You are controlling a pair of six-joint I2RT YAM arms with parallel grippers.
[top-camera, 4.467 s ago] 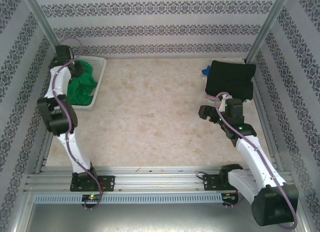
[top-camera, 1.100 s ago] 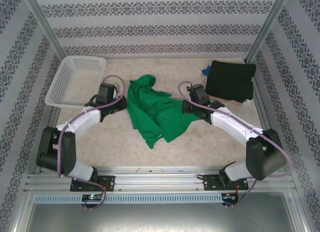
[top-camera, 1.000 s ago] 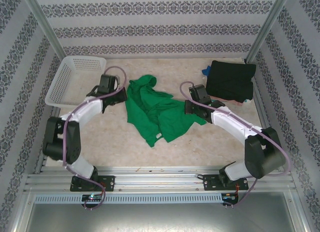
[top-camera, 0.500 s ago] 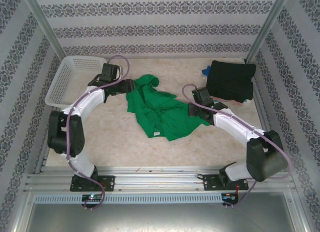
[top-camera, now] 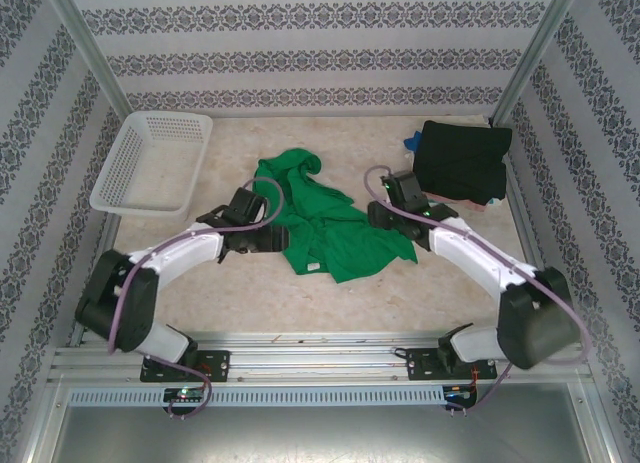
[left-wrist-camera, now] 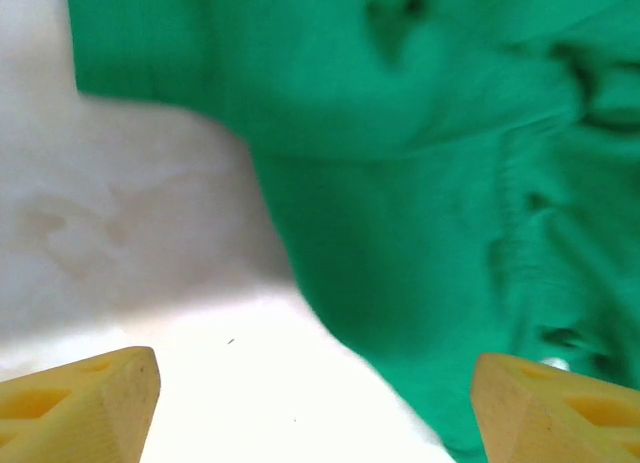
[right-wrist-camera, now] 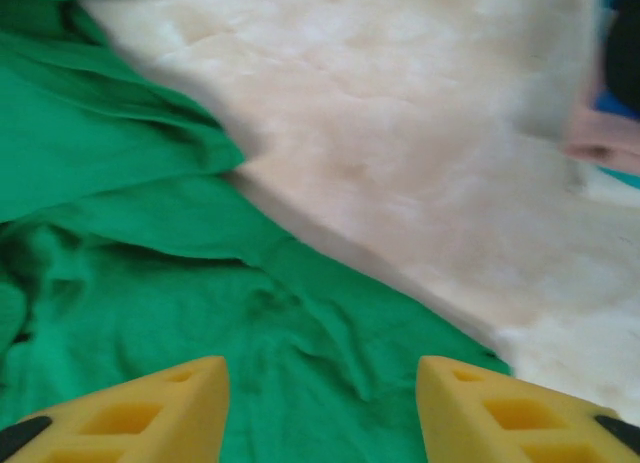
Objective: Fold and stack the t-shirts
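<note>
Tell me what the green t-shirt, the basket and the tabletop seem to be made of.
The green t-shirt: soft knit fabric, probably cotton jersey, matte; it lies in loose creases and folds. The basket: white plastic by the look, with moulded lattice walls and floor. The tabletop: smooth beige surface with marble-like veining; stone or a printed laminate, the look leaves that open.

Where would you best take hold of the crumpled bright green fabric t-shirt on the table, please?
Probably at its outer edges. The bright green fabric t-shirt is bunched in the middle, but its left edge and right flap lie thin on the table. Come in low from each side, with the left gripper from the left and the right gripper from the right.
</note>
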